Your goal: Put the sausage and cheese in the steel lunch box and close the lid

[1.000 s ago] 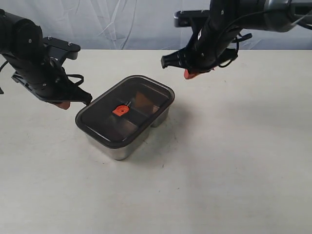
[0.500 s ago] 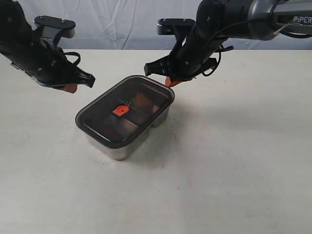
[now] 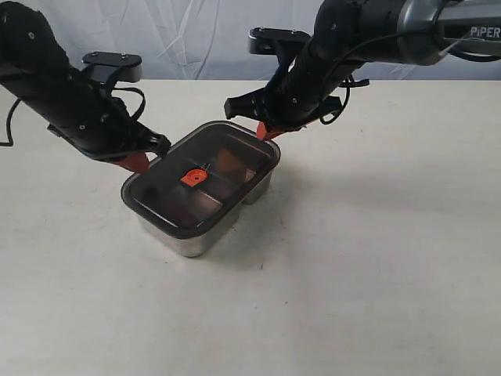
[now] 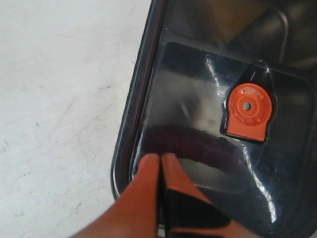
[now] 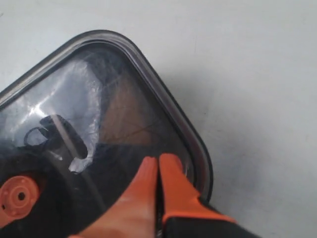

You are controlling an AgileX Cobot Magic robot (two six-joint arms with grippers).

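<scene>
The dark smoky see-through lid (image 3: 168,197) with its small orange tab (image 3: 193,177) lies on the shiny two-compartment steel lunch box (image 3: 184,239), so the loading looks done; the yellow-orange cheese wedge (image 5: 126,116) shows through it, and what is probably the small red sausage (image 4: 183,141) shows dimly; the left gripper (image 4: 161,163) and right gripper (image 5: 158,166), fingers pressed together and empty, sit over opposite lid ends; pressing it sealed seems all that remains.

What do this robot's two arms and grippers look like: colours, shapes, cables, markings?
Both the left arm and the right arm are black and chunky, with loose black cables looping near the wrists. The right arm's upper link is grey metal with white PiPER lettering. The left gripper and right gripper end in slim, tapering orange jaws.
</scene>
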